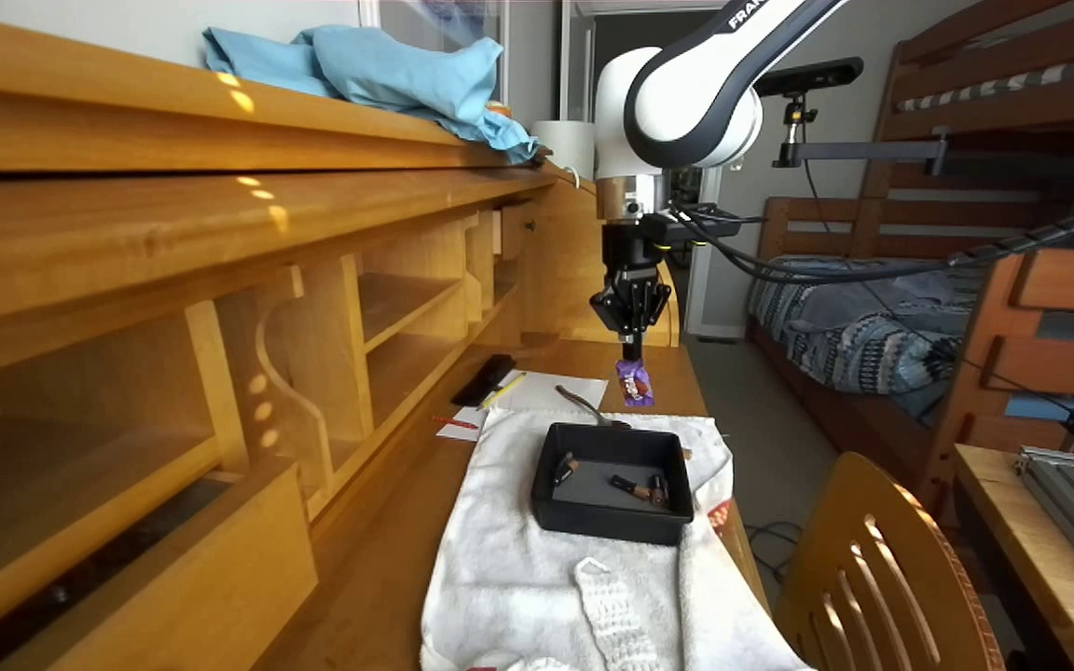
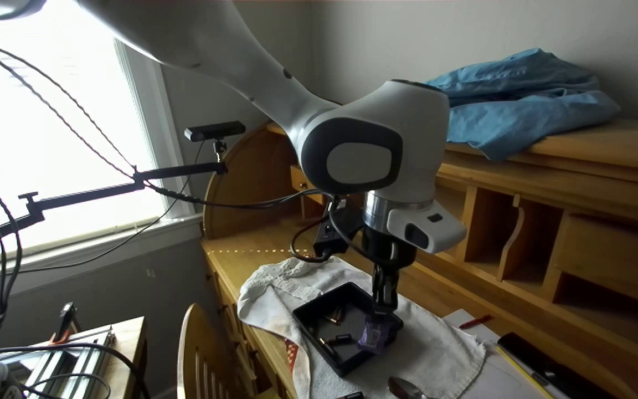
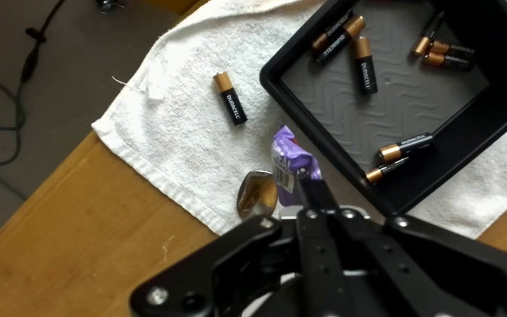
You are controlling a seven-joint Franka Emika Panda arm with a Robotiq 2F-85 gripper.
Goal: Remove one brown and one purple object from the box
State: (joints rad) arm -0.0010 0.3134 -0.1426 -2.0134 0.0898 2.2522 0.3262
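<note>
In an exterior view, the pincer (image 1: 631,347) points straight down. Its tips are squeezed together on a little purple packet (image 1: 635,384). The packet hangs right under the tips, up in the air. It is past the far side of the black box (image 1: 607,522). The box sits on a white towel (image 1: 500,568) on the wooden table (image 1: 378,587). Small batteries (image 1: 632,487) with brown ends lie in the box. A spoon (image 1: 582,403) is to the left of the packet.

In an exterior view, the purple packet (image 2: 375,333) hangs under the pincer's tips too. It hides a piece of the box's near wall, on the right. A blue cloth (image 2: 529,105) is heaped high up at the far right.

In the wrist view, the pincer reaches in from the near side, with its two fingers side by side and close together. The purple packet pokes out at the left of the tips. The box is to the right of the packet, and the packet is outside it, just beside its wall in this view. Eight batteries show in the box. One more battery (image 3: 230,98) lies on the towel, farther off and to the left of the packet. The spoon's shiny round end is just left of the packet.
</note>
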